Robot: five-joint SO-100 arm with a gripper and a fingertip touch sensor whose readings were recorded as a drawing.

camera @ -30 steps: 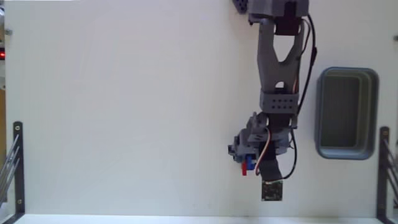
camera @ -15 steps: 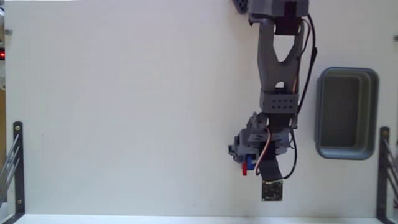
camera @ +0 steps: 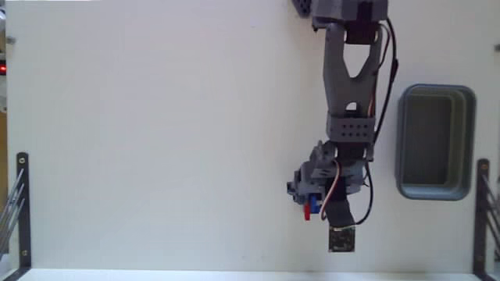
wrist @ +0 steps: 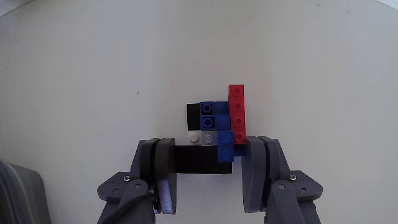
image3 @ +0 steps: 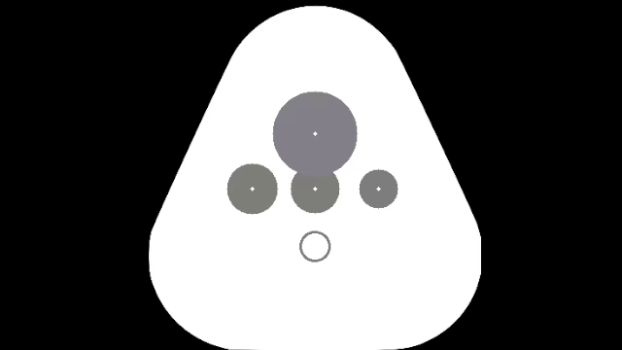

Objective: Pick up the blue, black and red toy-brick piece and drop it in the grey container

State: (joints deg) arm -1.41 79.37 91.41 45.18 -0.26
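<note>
No movement is seen against the frames from a second and half a second ago: arm, brick and bin are all placed as before. In the wrist view the gripper (wrist: 208,163) is seen closed on the toy-brick piece (wrist: 217,132), with both grey fingers (wrist: 160,169) pressed against the lower black and blue bricks; the right finger is touching the blue end, the left finger the black end. The upper part of the piece is left sticking out past the fingertips: a red column on the right, blue bricks beside it, a black brick on the left, a small white bit and a grey bit in the row below. Whether the piece is lifted or resting on the table (wrist: 93,68) cannot be told. In the fixed view the gripper (camera: 314,204) is seen low and right of centre, with red and blue of the piece (camera: 310,207) showing at its left edge. A small dark circuit board (camera: 341,239) is seen just below the gripper. The grey container (camera: 435,141) is placed to the right of the arm (camera: 353,78), well apart from the gripper, and its corner is caught at the lower left of the wrist view (wrist: 18,196).
</note>
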